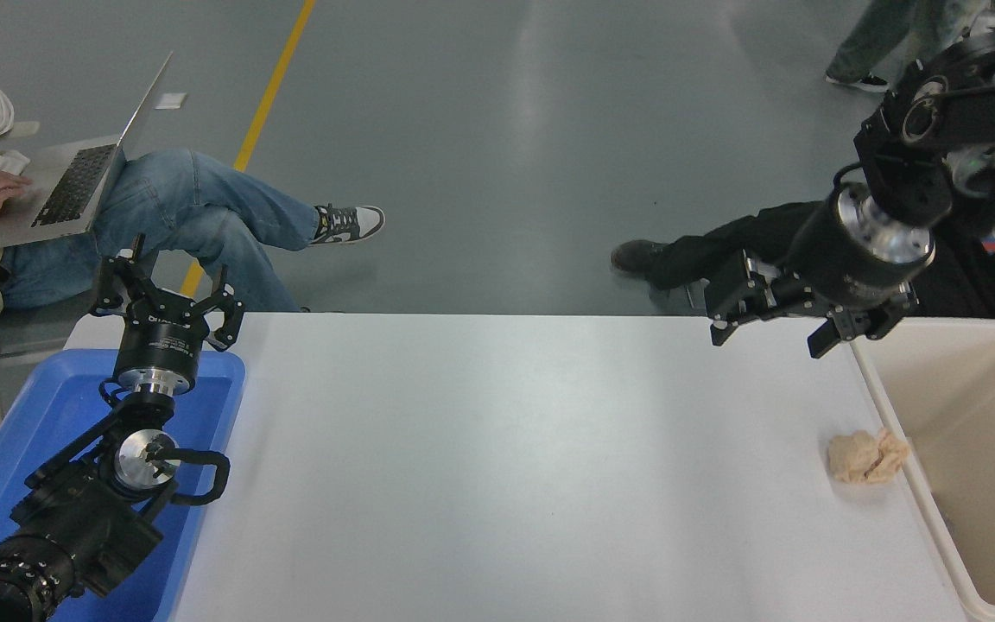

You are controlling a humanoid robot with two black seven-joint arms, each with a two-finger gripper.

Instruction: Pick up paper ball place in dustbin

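Observation:
The tan paper ball (867,457) lies on the white table (506,466) near its right edge, right beside the left wall of the cream dustbin (908,458). My right gripper (770,339) is open and empty, hanging above the table's far right edge, well beyond the ball and apart from it. My left gripper (166,294) is open and parked over the blue tray at the lower left.
A blue tray (40,432) sits at the table's left end under the left arm. A person with a laptop (74,186) sits at the far left. A seated person in black sits behind the right arm; another person's legs (869,43) show at top right.

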